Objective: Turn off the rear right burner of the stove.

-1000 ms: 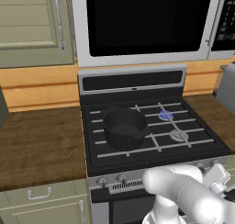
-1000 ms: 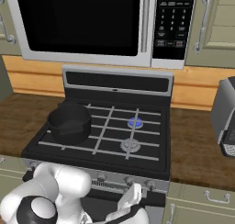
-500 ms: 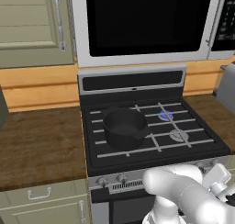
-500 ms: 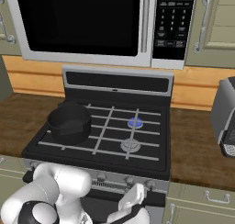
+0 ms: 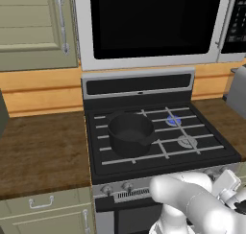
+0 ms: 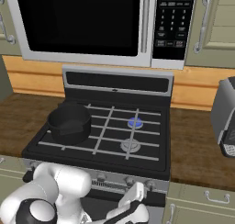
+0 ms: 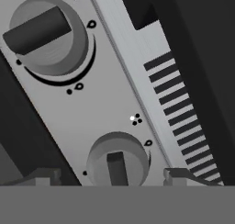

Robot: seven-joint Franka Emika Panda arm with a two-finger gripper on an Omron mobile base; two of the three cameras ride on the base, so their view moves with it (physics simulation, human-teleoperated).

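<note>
At the stove [image 6: 114, 122] front, tool [image 7: 112, 175] spread wide, a knob [image 7: 118, 159] between its tips, not gripped. Rear right burner [image 6: 135, 122] glows blue; pot [image 5: 130, 132] front left.

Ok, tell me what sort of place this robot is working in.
A home kitchen, a rendered one by the look of it. A black gas stove with a dark pot on it sits under a built-in microwave, with wood counters and pale green cabinets around it.
</note>
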